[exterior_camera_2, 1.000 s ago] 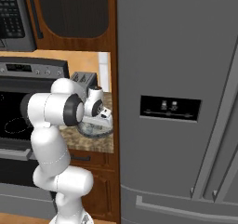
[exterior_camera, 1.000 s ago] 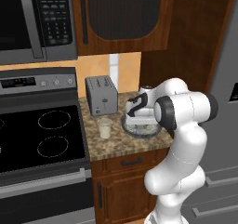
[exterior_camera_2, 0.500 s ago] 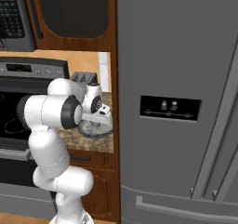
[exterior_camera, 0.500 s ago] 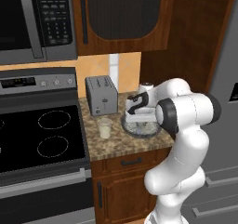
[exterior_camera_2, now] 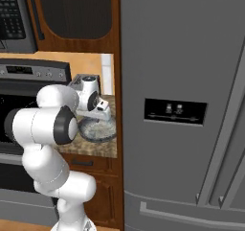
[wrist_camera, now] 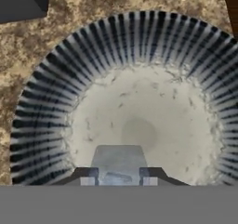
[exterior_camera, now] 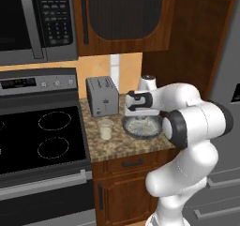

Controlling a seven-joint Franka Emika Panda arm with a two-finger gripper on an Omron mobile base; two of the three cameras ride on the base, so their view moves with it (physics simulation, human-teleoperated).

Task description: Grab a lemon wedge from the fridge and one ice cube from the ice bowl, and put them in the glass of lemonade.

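The pincer (wrist_camera: 119, 179) hangs over the ice bowl (wrist_camera: 42, 102) near the bench's front right corner, clenched on a pale ice cube (wrist_camera: 119, 162). The grip looks shallow; carried toward the glass of lemonade (exterior_camera: 106, 128), the slick cube could slip out.

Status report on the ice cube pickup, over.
Claw above ice bowl, closed on ice cube. Lemonade glass beside toaster. Path clear.
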